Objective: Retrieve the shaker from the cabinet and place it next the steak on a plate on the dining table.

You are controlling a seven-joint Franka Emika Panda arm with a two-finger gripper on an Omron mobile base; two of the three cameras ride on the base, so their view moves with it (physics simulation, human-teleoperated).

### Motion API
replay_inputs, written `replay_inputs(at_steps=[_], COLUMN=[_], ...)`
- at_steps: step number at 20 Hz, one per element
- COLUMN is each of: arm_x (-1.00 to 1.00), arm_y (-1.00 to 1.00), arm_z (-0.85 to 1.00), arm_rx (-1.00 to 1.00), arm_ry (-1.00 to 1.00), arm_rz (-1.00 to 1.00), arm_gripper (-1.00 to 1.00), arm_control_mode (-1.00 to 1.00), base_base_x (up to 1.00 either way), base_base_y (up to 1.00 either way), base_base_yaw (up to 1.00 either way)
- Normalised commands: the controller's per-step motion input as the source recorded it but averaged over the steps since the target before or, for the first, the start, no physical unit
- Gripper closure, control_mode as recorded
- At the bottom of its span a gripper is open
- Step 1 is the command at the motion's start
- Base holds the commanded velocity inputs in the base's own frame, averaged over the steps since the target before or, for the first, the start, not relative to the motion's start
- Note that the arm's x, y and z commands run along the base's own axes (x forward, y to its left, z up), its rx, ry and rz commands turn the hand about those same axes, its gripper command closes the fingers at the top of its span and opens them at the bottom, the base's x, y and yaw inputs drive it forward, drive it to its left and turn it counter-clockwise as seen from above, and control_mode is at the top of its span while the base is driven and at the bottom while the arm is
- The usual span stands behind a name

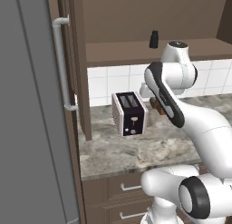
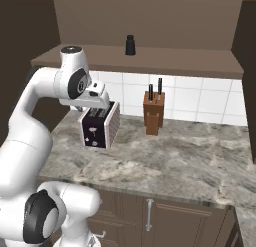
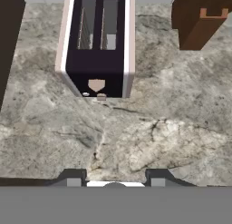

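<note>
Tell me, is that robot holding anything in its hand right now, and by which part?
Nothing is held. The hand hangs open over bare stone counter near the toaster, and the shaker stands untouched on the cabinet shelf.

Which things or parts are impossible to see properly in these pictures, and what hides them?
- Knife block: left base view, mostly hidden behind the arm.
- Knife block: hand view, its top cut off by the upper edge.
- Gripper: hand view, fingers barely rise above the bottom; both tips stand apart.
- Shaker: small and dark on the cabinet shelf; its surface detail is unreadable.
</note>
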Motion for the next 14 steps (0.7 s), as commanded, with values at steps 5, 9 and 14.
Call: replay_inputs(at_steps=[5,9,14], arm_x=[-0.16,-0.32,-0.19], arm_y=[-0.05,-0.17,-0.34], arm_z=[0.00,0.04,0.11], arm_rx=[0.00,0.00,0.00], arm_ry=[-0.11,-0.28,-0.42], arm_rz=[0.00,0.00,0.00], arm_gripper=[-1.00,-1.00,-1.00], arm_control_mode=[-1.00,-1.00,-1.00], base_base_x=[0.00,0.00,0.00], base_base_y=[0.00,0.00,0.00], base_base_yaw=[0.00,0.00,0.00])
